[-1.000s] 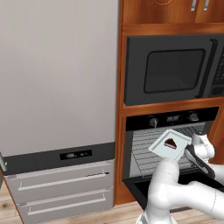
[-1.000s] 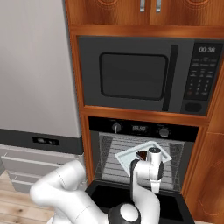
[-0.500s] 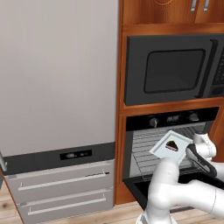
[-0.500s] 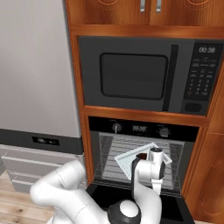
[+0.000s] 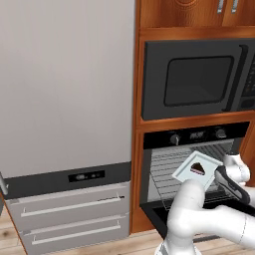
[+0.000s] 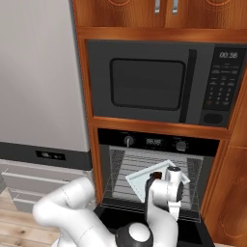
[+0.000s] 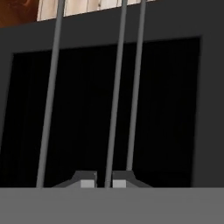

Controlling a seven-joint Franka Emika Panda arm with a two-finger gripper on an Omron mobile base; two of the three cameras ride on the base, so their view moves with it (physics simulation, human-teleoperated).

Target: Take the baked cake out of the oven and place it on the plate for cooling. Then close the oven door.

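Cake (image 5: 198,168): dark wedge on pale square tray (image 5: 185,172).

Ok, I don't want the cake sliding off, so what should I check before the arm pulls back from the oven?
1. Oven door dropped fully open: ok.
2. Cake sitting on its pale tray: ok.
3. Tray level: not ok, it looks tilted in front of the racks.
4. Gripper firmly clamped: cannot tell; its tips stand close on either side of a thin bar.
5. What the gripper actually holds, tray or rack wire: cannot tell.
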